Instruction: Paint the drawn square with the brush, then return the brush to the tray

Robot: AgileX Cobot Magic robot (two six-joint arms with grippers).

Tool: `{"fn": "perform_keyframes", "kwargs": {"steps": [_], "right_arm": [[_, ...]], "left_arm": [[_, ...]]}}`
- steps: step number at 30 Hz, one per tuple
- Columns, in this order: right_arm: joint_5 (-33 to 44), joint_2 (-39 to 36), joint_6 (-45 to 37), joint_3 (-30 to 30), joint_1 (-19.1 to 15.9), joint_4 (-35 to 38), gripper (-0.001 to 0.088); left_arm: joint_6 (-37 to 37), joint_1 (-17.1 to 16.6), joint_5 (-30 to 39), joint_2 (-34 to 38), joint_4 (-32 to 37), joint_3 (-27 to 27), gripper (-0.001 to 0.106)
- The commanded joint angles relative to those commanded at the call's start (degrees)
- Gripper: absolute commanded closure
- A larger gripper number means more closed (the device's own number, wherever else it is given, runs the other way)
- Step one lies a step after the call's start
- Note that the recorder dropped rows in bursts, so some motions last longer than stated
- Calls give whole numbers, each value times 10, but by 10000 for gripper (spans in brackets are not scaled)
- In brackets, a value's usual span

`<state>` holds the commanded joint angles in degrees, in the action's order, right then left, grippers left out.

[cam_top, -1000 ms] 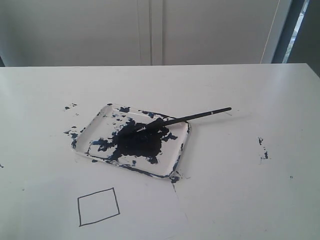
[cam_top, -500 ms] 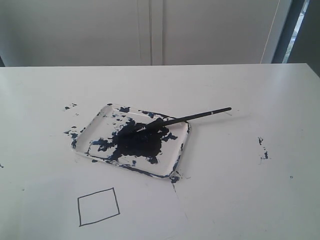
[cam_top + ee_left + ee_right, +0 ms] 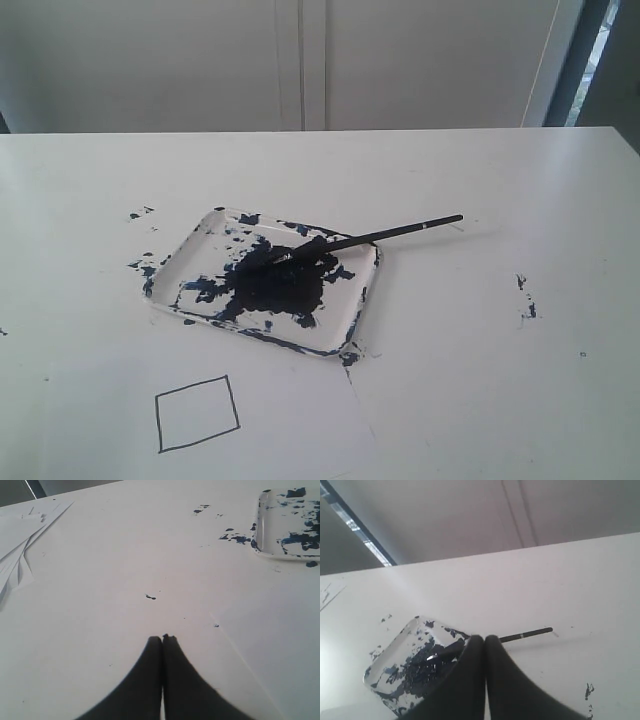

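Two pinched shut on nothing: left end effector (image 3: 162, 638), right end effector (image 3: 480, 637). Mid-frame in the exterior view, the brush (image 3: 370, 237), tip in the tray (image 3: 203, 262), handle jutting right over the desk (image 3: 480, 330); lower left, the drawn square (image 3: 197, 412), white inside.

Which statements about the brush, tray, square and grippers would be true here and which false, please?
The brush rests with its tip in the tray, handle jutting over the rim. True.
The drawn square is filled with paint. False: its inside is white.
The right gripper holds the brush. False: it is shut on nothing, away from the brush.
The left gripper is shut. True.
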<state>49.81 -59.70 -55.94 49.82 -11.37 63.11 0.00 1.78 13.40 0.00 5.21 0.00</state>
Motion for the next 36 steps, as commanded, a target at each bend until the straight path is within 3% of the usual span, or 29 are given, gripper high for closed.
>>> {"fn": "perform_keyframes", "kwargs": {"steps": [2,8,10,14,24,28,31,32,33,34,36], "right_arm": [[2,-21,-5,0,13,-2,868],[-68,-89,-8,0,113,-28,868],[-124,-127,-4,0,167,-63,868],[-217,-169,23,4,224,-105,868],[-443,-271,17,38,332,-129,841],[-473,-322,17,58,355,-142,645],[-474,-355,6,70,369,-158,350],[-473,-371,-17,73,377,-158,214],[-464,-380,-45,77,381,-158,137],[-459,-389,-68,81,386,-158,76],[-455,-412,-123,92,396,-159,70]], "left_arm": [[0,0,0,0,0,0,1053],[0,0,0,0,0,0,1053],[0,0,-1,0,0,0,1053],[0,0,-1,0,0,0,1053],[0,0,-1,0,0,0,1053],[0,0,-1,0,0,0,1053],[0,0,-1,0,0,0,1053],[0,0,-1,0,0,0,1053],[0,0,-1,0,0,0,1053],[0,0,-1,0,0,0,1053],[0,0,-1,0,0,0,1053]]}}
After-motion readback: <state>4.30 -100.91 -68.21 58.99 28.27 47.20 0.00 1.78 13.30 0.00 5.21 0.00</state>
